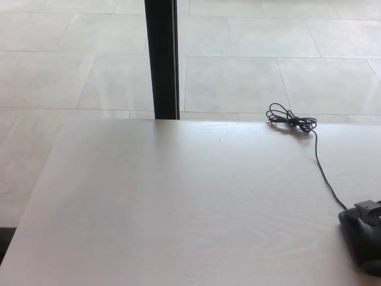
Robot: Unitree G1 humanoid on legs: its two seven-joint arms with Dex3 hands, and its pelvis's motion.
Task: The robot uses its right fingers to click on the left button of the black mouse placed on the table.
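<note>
Only getting the head view here, so going with that. Spotting the black mouse [357, 244] way over at the right edge of the table [178, 208], down by the near corner, and partly getting cut off by the frame. Seeing a small dark blocky bit right at its front top, touching or overlapping it, and guessing at that being the right hand [370, 208]. Honestly not managing to tell hand from mouse there, what with all that blurry black on black. So not calling the hand wide, narrow or holding anything, just not getting enough to tell. Not seeing the left hand anywhere. Tracing the cable [324, 173] running from just beside that hand, away and a bit to its left, ending in a loose coil well beyond it near the far table edge. Noticing a black pillar [162, 59] standing on the tiled floor [238, 77] past the table, well off to the hand's left. Reckoning on being at the positioning step, hovering at or resting on the mouse, without any obvious click going on. Next up, probably needing a short downward press on the left button only, meaning the half toward the hand's left, while keeping the mouse from sliding on the smooth top or tugging the cable.
</note>
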